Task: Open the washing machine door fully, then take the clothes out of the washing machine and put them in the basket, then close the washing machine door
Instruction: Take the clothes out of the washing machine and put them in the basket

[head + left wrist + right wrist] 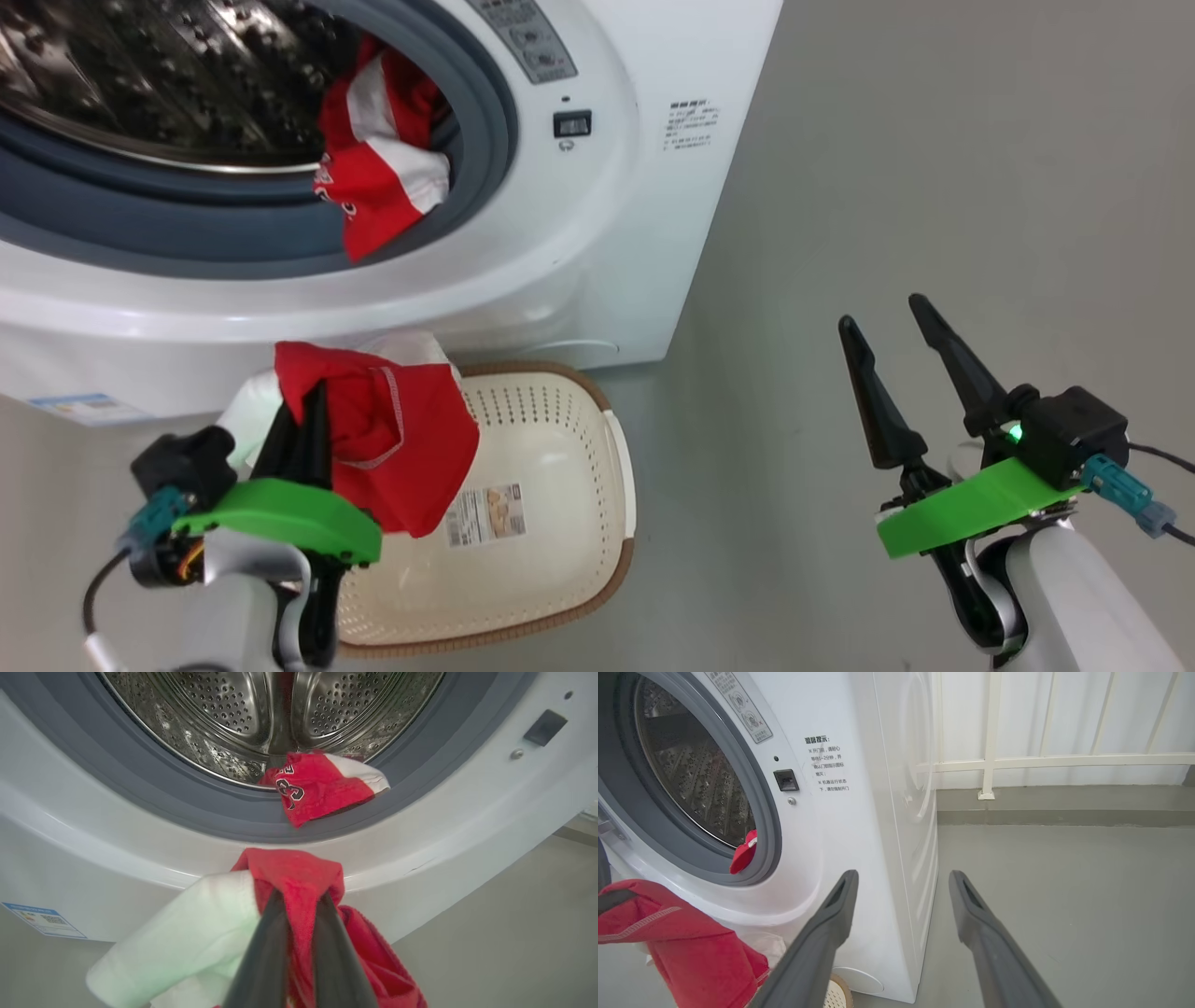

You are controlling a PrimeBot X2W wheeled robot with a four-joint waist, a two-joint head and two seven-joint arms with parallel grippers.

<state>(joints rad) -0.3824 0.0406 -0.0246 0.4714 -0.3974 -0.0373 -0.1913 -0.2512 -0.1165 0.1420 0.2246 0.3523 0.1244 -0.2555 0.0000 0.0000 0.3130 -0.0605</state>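
Note:
The white washing machine [579,233] stands with its drum mouth uncovered; the edge of the open washing machine door is in view. Red and white clothes [378,168] hang over the grey rubber ring, also seen as clothes [322,788] with a number on them. My left gripper [313,401] is shut on a red and white garment [401,448], held just above the left end of the cream basket [560,439], which stands on the floor against the machine. The left wrist view shows the pinched garment [294,872] bunched between the left gripper's [301,896] tips. My right gripper [880,313] is open over bare floor.
A blue label [70,406] sits low on the machine's front. Grey floor [934,187] stretches to the machine's right. A white railing [994,760] runs along the far wall beyond the machine. The basket's rim [838,994] peeks in at the bottom of the right wrist view.

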